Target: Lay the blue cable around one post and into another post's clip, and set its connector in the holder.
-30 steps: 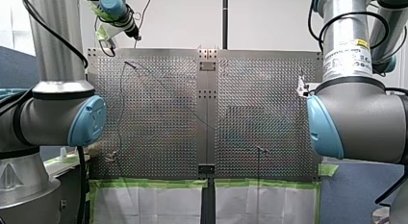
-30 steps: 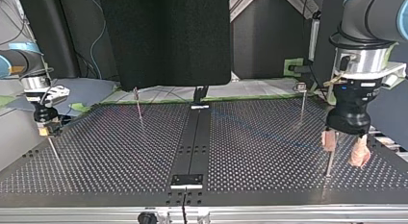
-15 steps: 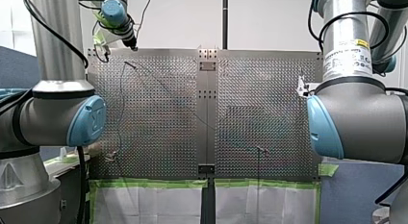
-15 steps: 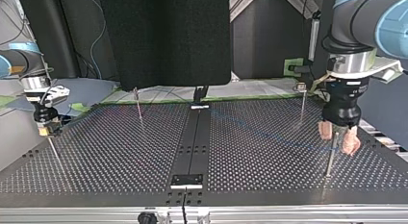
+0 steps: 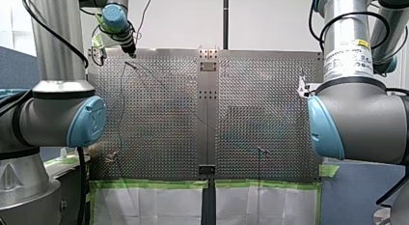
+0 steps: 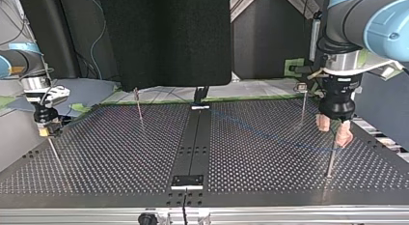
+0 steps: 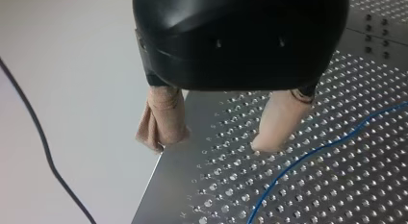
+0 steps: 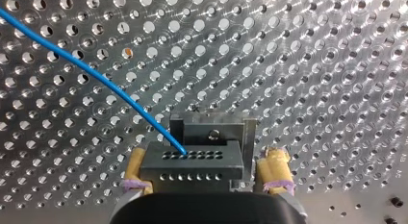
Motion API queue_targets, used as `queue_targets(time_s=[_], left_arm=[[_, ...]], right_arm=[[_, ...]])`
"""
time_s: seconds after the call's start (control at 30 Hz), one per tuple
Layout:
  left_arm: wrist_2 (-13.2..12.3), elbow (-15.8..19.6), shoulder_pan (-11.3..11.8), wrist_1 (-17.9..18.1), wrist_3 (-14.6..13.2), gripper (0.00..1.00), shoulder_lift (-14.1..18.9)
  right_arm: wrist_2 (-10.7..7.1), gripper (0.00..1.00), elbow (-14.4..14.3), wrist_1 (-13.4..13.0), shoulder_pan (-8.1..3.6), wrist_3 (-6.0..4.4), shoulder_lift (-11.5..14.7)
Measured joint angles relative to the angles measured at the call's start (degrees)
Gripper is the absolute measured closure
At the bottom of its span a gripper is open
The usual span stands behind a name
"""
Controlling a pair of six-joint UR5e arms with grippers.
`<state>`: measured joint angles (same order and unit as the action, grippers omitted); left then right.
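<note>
— Cable status?
— Blue cable (image 7: 312, 154) lies slack at five o'clock of my left gripper (image 7: 216, 140), jaws apart, empty. Thin, limp (kinks easily): pinch mid-run. Right gripper (image 8: 206, 168) straddles connector (image 8: 192, 154); jaws open.

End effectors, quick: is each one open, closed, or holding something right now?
Left end effector: open, holding nothing.
Right end effector: open, astride the dark connector at the blue cable's end.
</note>
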<state>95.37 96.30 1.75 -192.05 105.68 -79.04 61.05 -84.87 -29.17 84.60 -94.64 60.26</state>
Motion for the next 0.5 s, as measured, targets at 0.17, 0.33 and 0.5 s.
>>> queue_targets(time_s=[0.17,0.33,0.5], left_arm=[[0.1,0.3,0.0,0.0,-2.4,0.00,0.0],[1.4,1.5,0.0,0.1,-4.7,0.00,0.0],[2.4,3.7,0.0,0.9,-7.3,0.00,0.3]], right_arm=[[0.00,0.00,0.0,0.0,0.00,0.00,0.0],[0.00,0.00,0.0,0.0,0.00,0.00,0.0],[0.00,0.00,0.0,0.0,0.00,0.00,0.0]])
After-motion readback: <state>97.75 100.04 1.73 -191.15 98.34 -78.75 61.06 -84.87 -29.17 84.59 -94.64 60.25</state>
